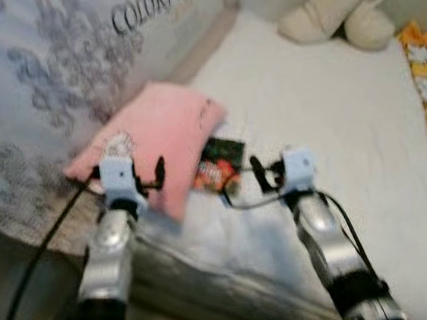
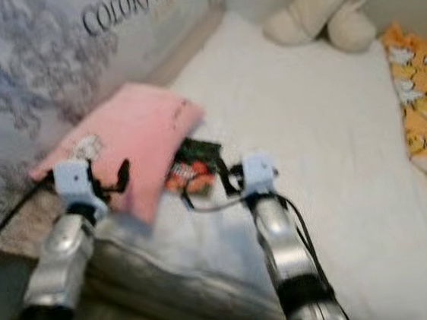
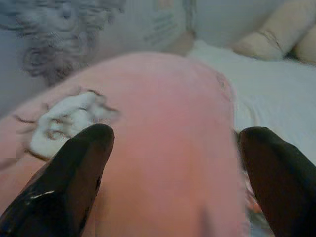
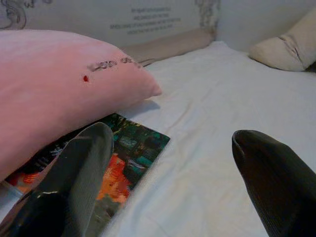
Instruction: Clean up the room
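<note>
Left wrist view: left end effector (image 3: 173, 173) fingers spread before pink pillow (image 3: 163, 128).

A pink pillow (image 1: 156, 135) lies at the edge of the white bed (image 1: 333, 132), partly over a dark book (image 1: 219, 165). Both grippers (left (image 1: 148, 178), right (image 1: 264, 171)) hover near it. A cream plush (image 1: 342, 5) sits at the far end.

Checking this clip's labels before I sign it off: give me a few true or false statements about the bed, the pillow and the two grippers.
1. The pink pillow lies partly over the dark book. True.
2. The left gripper is shut on the pillow. False: its fingers are spread, with the pillow in front of them.
3. The right gripper is open above the white sheet. True.
4. The cream plush toy lies beside the book. False: it sits at the far end of the bed.
</note>
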Controlling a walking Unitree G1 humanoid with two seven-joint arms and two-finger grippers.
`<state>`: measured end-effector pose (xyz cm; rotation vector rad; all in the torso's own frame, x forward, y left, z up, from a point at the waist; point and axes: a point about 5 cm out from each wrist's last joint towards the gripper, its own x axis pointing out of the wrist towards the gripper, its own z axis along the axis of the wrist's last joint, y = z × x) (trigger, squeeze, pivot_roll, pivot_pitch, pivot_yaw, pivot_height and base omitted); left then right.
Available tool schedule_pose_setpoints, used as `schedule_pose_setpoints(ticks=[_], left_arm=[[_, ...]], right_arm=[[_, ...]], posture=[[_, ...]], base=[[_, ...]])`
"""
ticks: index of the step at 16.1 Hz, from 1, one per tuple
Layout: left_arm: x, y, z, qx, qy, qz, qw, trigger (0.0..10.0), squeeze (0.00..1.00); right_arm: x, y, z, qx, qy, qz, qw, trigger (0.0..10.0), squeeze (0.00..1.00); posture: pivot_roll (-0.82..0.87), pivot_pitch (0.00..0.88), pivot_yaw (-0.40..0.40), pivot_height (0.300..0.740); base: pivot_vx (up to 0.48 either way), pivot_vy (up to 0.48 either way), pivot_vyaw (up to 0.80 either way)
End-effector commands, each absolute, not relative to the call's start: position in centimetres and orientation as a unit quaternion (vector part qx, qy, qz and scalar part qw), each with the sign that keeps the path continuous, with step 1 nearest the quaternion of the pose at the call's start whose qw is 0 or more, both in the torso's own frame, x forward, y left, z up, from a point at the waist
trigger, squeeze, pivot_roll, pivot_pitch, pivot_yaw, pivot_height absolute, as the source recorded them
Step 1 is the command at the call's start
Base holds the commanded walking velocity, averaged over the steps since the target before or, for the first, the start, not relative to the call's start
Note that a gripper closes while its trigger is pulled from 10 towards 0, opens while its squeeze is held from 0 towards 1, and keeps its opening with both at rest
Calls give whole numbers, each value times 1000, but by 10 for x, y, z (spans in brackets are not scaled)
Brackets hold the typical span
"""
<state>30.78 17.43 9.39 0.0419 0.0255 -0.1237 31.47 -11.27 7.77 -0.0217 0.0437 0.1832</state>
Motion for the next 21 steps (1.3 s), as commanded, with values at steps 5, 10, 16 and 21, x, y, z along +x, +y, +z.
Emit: schedule_pose_setpoints(ticks=[5,10,16,21], left_arm=[[309,147,103,31,-11,-150,988,10000,0],[322,142,108,51,-5,-137,989,10000,0],[316,175,116,70,-13,-89,994,10000,0],[325,158,120,90,-8,-152,984,10000,0]], right_arm=[[316,-116,70,-9,38,85,996,10000,0],[323,-121,66,-12,46,86,995,10000,0],[335,-92,77,-4,38,135,990,10000,0],[334,-89,77,-7,20,124,992,10000,0]], posture=[[51,6,-51,740],[88,16,-78,740],[174,27,-102,740],[78,2,11,740]], base=[[0,-469,-401],[0,-185,-394],[0,0,0],[0,0,0]])
